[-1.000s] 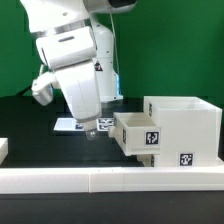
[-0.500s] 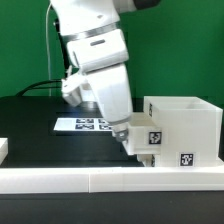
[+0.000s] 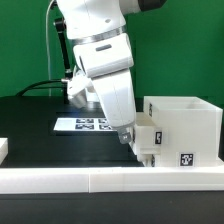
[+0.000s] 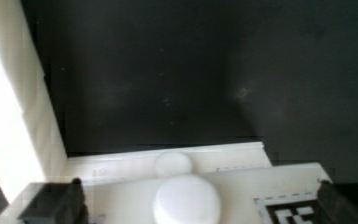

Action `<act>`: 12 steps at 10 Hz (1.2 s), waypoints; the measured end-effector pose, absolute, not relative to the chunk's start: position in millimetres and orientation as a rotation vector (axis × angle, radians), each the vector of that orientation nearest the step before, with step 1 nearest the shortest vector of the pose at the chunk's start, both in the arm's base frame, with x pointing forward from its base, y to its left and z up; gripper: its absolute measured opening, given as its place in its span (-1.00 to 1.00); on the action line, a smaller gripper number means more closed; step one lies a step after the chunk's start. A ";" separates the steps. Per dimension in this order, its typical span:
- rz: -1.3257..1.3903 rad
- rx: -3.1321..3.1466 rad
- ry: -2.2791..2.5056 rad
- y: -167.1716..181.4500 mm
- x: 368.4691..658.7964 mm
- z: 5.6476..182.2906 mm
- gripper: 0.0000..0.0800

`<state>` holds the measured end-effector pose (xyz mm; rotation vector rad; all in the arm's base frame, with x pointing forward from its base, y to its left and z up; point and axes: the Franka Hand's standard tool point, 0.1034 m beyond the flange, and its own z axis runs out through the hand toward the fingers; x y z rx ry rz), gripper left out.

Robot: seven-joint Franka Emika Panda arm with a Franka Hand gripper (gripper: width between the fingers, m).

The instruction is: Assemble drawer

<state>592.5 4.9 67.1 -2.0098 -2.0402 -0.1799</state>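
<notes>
You see the arm leaning down over the desk (image 3: pixel 30 115), its gripper (image 3: pixel 127 137) pressed against the front face of the small drawer box (image 3: pixel 148 137). That box sits partly inside the larger white drawer housing (image 3: pixel 185 125) at the exterior view's right, its front still sticking out of the opening. You can tell from the wrist view that the gripper is spread open. Behind the arm, the marker board (image 3: pixel 82 124) lies flat on the desk. In the wrist view, the drawer box (image 4: pixel 211 180) shows a rounded knob (image 4: pixel 179 190), and 2 dark fingertips (image 4: pixel 51 203) flank it.
</notes>
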 end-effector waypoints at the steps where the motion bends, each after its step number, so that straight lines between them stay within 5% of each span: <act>1: -0.185 -1.997 -2.048 12.5 593.2 68.4 0.62; 12: -0.218 -2.018 -2.125 13.3 595.6 63.3 0.62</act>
